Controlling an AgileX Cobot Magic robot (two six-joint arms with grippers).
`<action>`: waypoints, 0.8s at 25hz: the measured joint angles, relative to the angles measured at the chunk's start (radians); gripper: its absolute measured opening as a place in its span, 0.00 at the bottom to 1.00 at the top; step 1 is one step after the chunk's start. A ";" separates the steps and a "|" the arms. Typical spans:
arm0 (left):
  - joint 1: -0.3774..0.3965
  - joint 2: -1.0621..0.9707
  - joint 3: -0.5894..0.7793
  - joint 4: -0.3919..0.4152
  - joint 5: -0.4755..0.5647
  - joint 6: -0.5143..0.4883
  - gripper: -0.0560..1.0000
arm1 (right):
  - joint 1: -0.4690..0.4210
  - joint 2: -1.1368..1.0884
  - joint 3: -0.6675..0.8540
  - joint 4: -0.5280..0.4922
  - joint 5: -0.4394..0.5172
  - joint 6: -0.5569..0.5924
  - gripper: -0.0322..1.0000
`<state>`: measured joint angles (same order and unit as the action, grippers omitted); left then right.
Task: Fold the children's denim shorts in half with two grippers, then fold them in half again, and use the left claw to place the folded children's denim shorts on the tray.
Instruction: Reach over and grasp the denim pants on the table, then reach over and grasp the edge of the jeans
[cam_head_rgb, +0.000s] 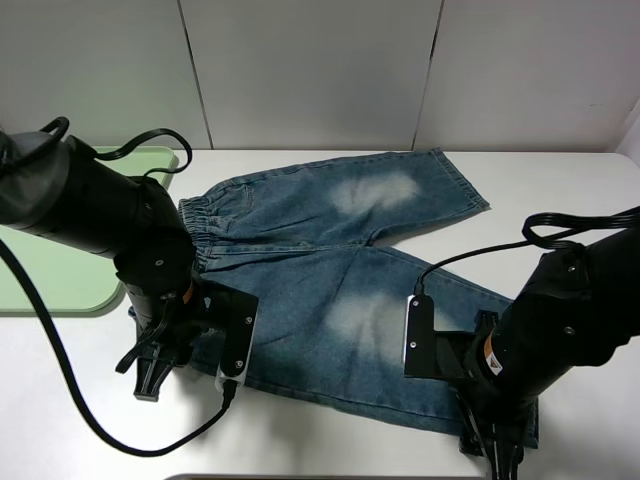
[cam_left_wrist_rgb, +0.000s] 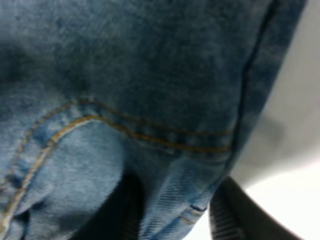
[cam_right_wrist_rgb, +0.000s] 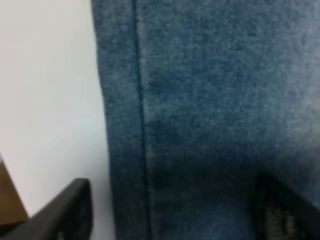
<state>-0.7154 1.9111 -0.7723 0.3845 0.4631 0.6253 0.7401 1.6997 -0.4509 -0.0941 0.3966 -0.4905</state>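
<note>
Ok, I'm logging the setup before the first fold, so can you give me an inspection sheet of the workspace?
Surface: white table, no marks seen.
Job's things: children's denim shorts spread flat, unfolded, waistband toward the tray; tray at the table's left edge, partly hidden by the left arm.
Clutter: nothing seen.
Grippers: left gripper at the near waistband corner, denim between its fingers, grip unclear; right gripper at the near leg's hem corner, fingers wide apart astride the edge.
Cables: black cable loops over the table by the left arm; another arcs above the right arm.
Surroundings: pale wall panels behind.
</note>
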 joint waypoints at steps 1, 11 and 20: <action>0.000 0.000 0.000 0.005 -0.004 0.000 0.30 | 0.000 0.000 0.000 0.000 -0.001 0.000 0.47; 0.000 0.002 0.002 0.029 -0.026 -0.003 0.09 | -0.002 0.000 -0.002 -0.020 -0.026 0.008 0.02; 0.000 0.002 0.002 0.030 -0.029 -0.004 0.09 | -0.002 0.000 -0.002 -0.022 -0.026 0.026 0.00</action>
<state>-0.7154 1.9134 -0.7705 0.4146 0.4343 0.6214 0.7382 1.6997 -0.4526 -0.1157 0.3704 -0.4648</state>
